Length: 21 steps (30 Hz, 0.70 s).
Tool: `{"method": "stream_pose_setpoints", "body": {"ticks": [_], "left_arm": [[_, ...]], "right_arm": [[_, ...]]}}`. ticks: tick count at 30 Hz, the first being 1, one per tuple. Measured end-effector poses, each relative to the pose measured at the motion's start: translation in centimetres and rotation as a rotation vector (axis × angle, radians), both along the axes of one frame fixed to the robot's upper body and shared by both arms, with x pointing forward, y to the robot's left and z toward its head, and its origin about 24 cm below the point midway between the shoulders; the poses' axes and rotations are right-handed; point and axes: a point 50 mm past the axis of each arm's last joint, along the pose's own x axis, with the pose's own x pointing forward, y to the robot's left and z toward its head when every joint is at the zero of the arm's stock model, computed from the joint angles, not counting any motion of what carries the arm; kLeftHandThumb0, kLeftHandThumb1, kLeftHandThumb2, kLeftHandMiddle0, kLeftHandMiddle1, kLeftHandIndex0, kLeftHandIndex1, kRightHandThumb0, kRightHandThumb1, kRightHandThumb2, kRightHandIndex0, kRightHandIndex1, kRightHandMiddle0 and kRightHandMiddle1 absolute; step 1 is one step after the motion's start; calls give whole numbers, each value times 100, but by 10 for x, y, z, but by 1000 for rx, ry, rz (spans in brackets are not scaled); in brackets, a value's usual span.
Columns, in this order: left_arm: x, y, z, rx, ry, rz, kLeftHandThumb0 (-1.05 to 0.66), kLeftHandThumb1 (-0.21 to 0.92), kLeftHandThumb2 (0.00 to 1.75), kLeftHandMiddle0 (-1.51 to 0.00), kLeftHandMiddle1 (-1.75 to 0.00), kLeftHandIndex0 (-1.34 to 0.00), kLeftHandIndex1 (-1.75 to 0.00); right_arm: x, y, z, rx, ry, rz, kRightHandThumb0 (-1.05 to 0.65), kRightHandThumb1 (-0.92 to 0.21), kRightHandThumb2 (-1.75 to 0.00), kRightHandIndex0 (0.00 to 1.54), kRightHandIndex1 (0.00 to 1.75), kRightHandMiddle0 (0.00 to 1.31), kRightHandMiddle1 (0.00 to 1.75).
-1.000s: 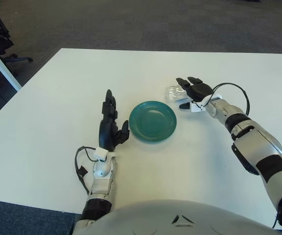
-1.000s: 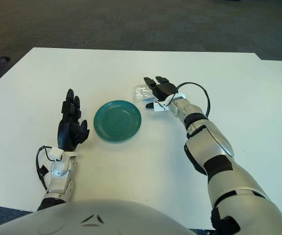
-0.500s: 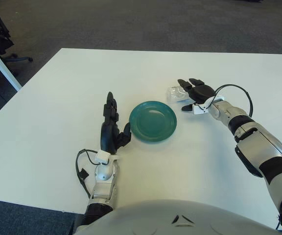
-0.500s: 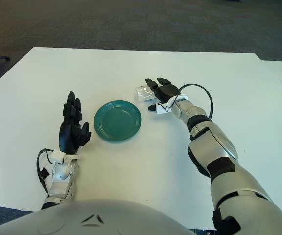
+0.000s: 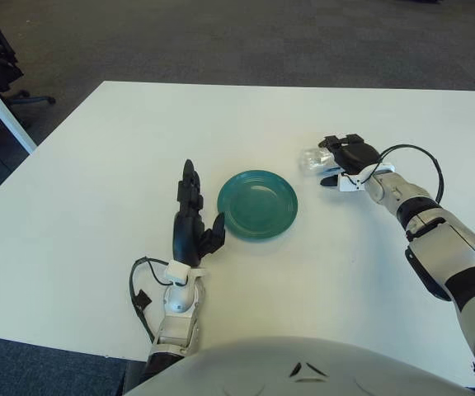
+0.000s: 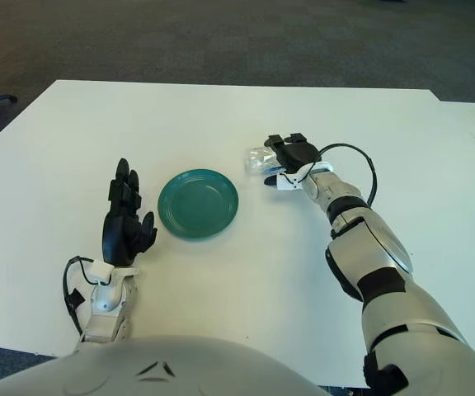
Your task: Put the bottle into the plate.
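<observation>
1. Left eye view: the right hand [image 5: 349, 157] has its fingers curled over a clear plastic bottle [image 5: 312, 158], whose free end pokes out toward the green plate [image 5: 256, 204]. The hold looks shallow, so the bottle might slip out.
2. Right eye view: the left hand [image 6: 124, 223], fingers straight and empty, stands just left of the plate's rim; a low carry might nudge the plate.

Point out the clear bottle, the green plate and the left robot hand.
clear bottle [image 5: 310, 159], left eye view, its exposed end left of the right robot hand.
green plate [image 5: 257, 204], left eye view, the middle of its bare dish.
left robot hand [image 6: 125, 229], right eye view, the palm, fingers open.
</observation>
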Motion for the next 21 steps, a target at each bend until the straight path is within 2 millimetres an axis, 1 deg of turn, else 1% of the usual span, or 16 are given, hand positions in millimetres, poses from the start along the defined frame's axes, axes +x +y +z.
{"method": "stream_pose_setpoints", "body": {"ticks": [3,7,15,21], "left_arm": [[-2,-2,0,-1,0,0,-98,92,41,-1,0,0,-18],[-3,-2,1,-6,2,24,-98,92,42,-3,-1,0,-23],[-4,0,1,-18,4,69,-96,92,47,-5,-1,0,-31],[-4,-1,1,-23,4,83,-94,92,48,-5,-1,0,-31]], "right_arm": [[0,-1,1,-13,-1,3,-66,-92,-34,91,173,73,174],[1,-4,3,-41,-3,26,-63,-92,-40,98,174,81,175],[0,-10,6,-99,-19,65,-63,-92,-49,106,175,90,175],[-1,-13,7,-111,-20,76,-61,-92,-51,108,175,93,175]]}}
